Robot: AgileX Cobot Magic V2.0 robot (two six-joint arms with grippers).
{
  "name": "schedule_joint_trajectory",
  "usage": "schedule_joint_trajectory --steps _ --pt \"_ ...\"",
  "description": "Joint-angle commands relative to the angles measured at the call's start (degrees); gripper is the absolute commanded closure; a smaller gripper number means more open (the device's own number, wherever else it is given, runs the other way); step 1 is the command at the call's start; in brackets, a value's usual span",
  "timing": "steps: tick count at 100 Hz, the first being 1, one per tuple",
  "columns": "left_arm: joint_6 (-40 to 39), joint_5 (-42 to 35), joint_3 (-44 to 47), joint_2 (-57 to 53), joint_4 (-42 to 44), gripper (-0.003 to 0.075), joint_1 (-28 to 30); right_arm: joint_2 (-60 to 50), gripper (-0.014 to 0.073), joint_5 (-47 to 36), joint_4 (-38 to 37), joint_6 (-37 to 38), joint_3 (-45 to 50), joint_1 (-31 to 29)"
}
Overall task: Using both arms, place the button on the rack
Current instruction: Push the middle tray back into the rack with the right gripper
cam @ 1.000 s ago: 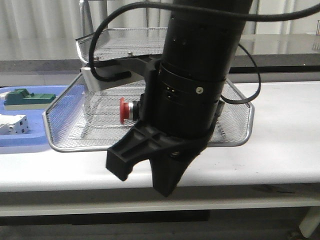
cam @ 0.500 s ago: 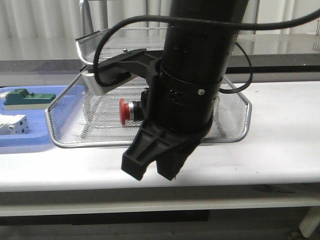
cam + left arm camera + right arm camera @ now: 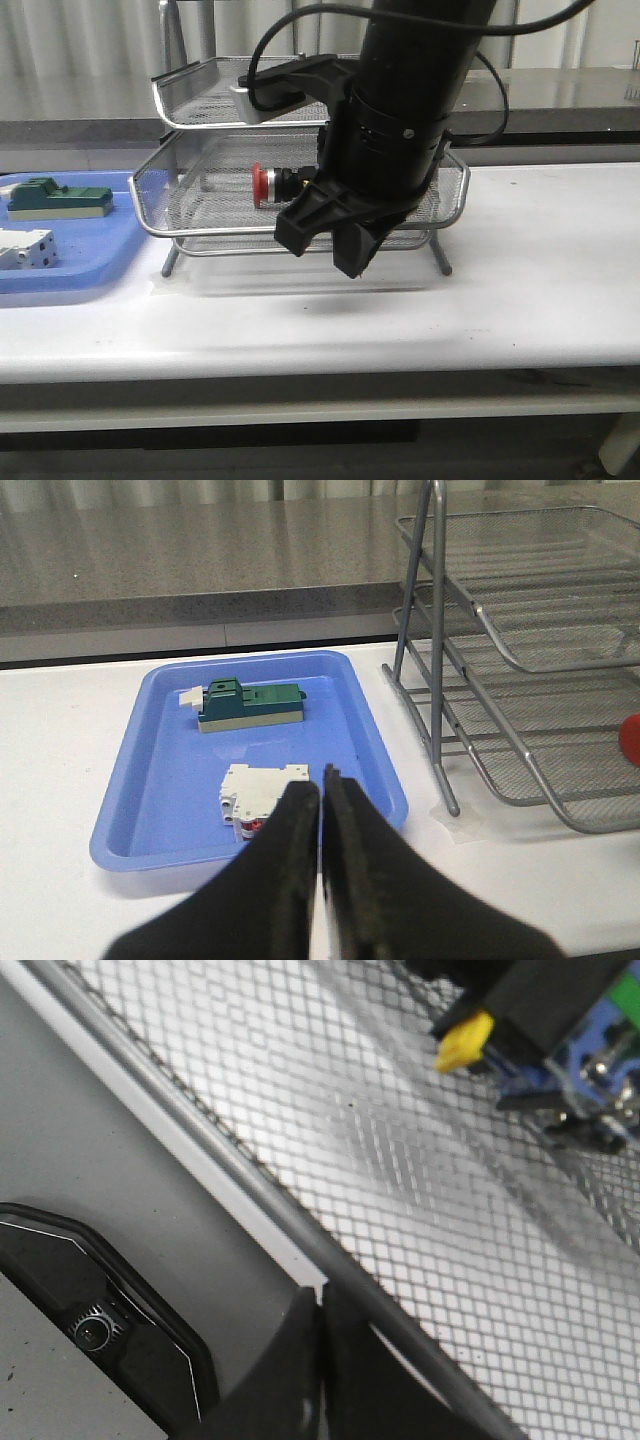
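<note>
The button (image 3: 272, 185) lies on its side on the middle tier of the wire rack (image 3: 190, 215), red cap to the left. A thick black arm hangs in front of the rack. Its gripper (image 3: 328, 245), my right one, sits just in front of the rack and below the button. In the right wrist view the right gripper (image 3: 321, 1305) is shut and empty at the rack's rim (image 3: 230, 1185), and the button's black body (image 3: 560, 1020) lies apart on the mesh. My left gripper (image 3: 321, 792) is shut and empty above the blue tray's near edge. The red cap (image 3: 630, 740) peeks in there.
A flat blue tray (image 3: 70, 275) lies left of the rack, holding a green block (image 3: 55, 197) and a white block (image 3: 22, 247). In the left wrist view the tray (image 3: 140, 800), green block (image 3: 250, 705), white block (image 3: 262, 792) and rack legs (image 3: 430, 720) show. A grey counter runs behind.
The rack's middle tier with the button has now slid back in and looks smaller. The black arm has moved back with it. The blue tray has not moved.
</note>
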Motion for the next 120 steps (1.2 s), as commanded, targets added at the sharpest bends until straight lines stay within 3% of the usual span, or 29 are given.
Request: schedule_joint_trajectory --steps 1,51,120 --pt "-0.6 -4.4 -1.5 0.4 -0.9 0.0716 0.0 -0.8 0.0653 -4.2 -2.2 -0.8 -4.0 -2.2" --pt "-0.6 -4.4 -1.5 0.4 -0.9 0.0716 0.0 5.8 0.0653 -2.9 -4.1 -1.4 -14.3 -6.6" --pt "-0.6 -4.4 -1.5 0.4 -0.9 0.0716 0.0 2.4 0.0653 9.5 1.3 -0.4 -15.2 -6.6"
